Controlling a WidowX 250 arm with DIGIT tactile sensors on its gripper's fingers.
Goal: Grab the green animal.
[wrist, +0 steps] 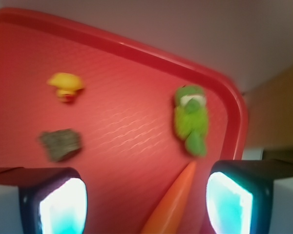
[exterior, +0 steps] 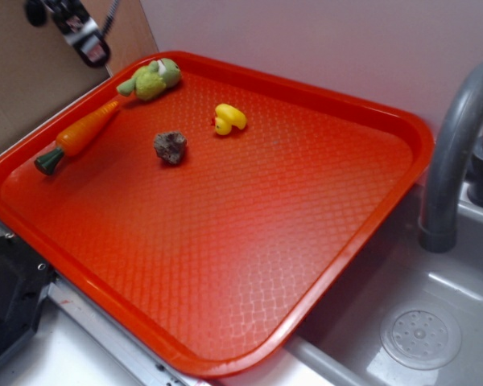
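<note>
- My black two-fingered gripper (wrist: 146, 200) hangs spread and empty above the orange plastic tray (wrist: 112, 146).
- Just beyond its fingers — the fuzzy yellow-green plush animal (wrist: 190, 119), in the tray's far corner by the carrot tip (wrist: 178, 195).
- It looks light and squashy; I'd pinch across its rounded body.

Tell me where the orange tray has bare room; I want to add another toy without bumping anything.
The near half of the orange plastic tray, from the grey-brown rock and yellow rubber duck to the front rim, is bare. So is the right side beside the sink. The far left corner is crowded: fuzzy green plush animal, orange carrot, open gripper above.
</note>
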